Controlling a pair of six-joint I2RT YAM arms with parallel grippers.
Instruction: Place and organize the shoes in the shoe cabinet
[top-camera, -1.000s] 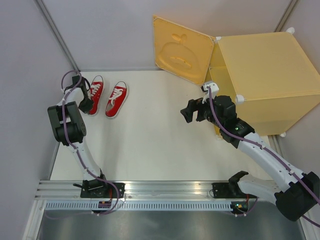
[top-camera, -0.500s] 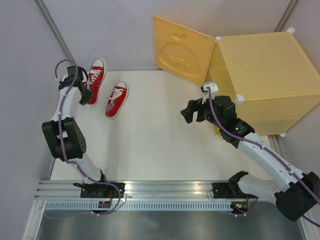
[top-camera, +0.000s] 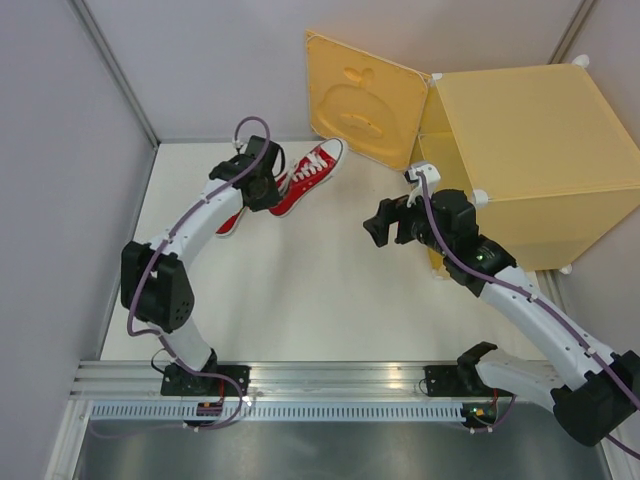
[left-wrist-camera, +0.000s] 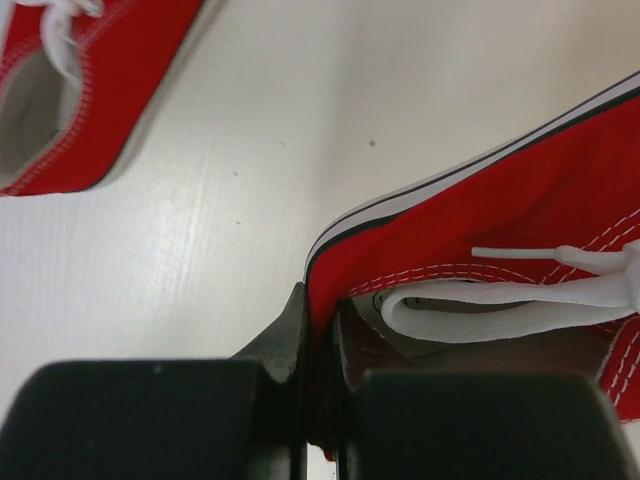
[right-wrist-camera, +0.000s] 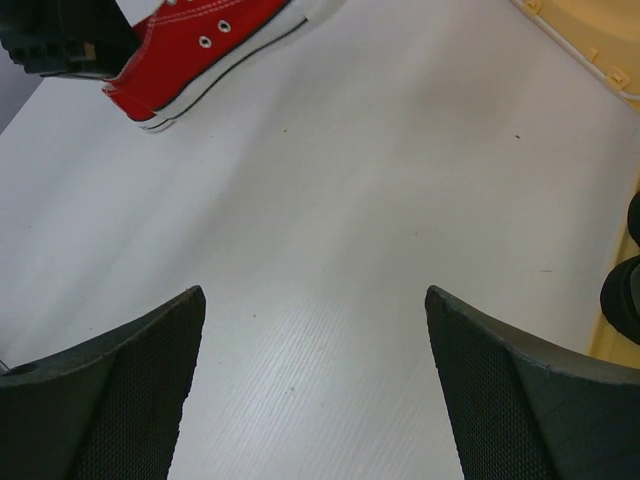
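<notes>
Since the left gripper (left-wrist-camera: 318, 310) has its heel rim clamped, the red sneaker (top-camera: 308, 175) hangs near the far edge, toe toward the shoe cabinet (top-camera: 520, 150) at the far right corner, right gripper (right-wrist-camera: 315, 350) idle with jaws apart.

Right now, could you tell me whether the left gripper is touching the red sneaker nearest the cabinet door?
Touching. The left wrist view shows the left gripper shut on the canvas edge of the red sneaker, with no gap on either side.
</notes>
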